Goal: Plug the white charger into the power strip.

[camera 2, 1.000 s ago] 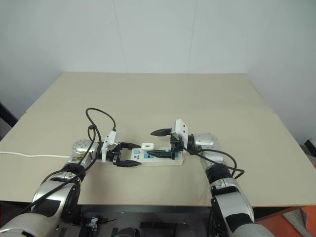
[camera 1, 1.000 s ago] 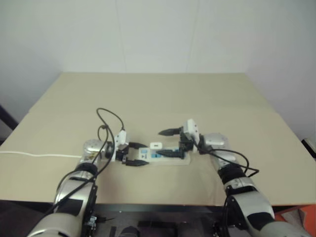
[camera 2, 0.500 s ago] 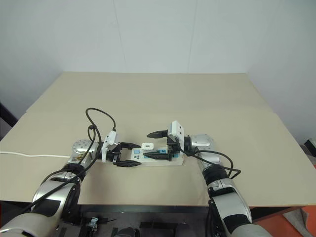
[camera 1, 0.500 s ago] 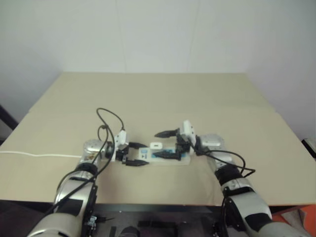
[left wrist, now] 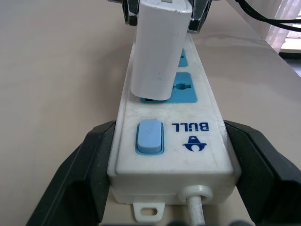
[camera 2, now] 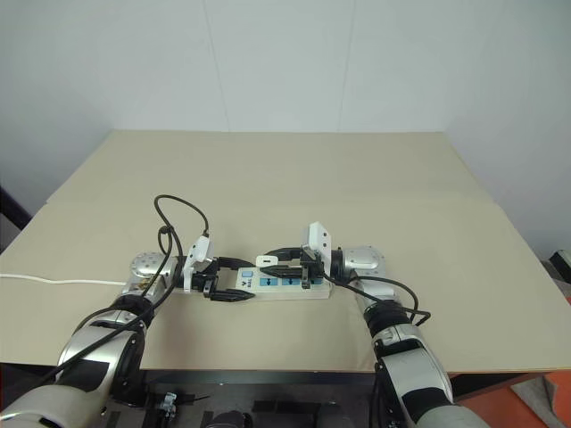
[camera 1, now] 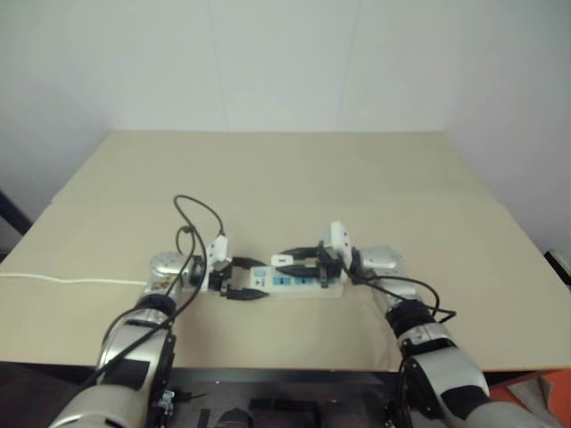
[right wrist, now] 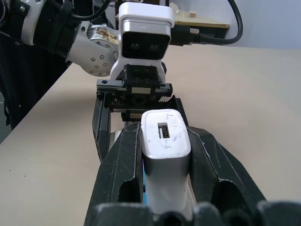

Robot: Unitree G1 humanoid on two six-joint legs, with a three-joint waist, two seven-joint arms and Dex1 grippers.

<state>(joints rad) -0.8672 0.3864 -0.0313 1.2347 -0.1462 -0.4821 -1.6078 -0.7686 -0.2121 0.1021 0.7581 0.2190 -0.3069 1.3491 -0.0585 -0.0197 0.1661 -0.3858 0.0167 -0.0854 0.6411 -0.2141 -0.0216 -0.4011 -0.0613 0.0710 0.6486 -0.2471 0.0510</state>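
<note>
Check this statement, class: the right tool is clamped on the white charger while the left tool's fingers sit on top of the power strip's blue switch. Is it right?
One error. The left tool does not sit on the blue switch; its fingers flank the sides of the power strip, as the left wrist view shows. The right tool is indeed clamped on the white charger.

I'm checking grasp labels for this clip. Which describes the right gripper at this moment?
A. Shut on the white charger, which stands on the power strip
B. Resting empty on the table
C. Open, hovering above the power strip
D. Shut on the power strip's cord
A: in the right wrist view the right gripper has both black fingers pressed against the sides of the white charger, which stands upright on the power strip.
</note>
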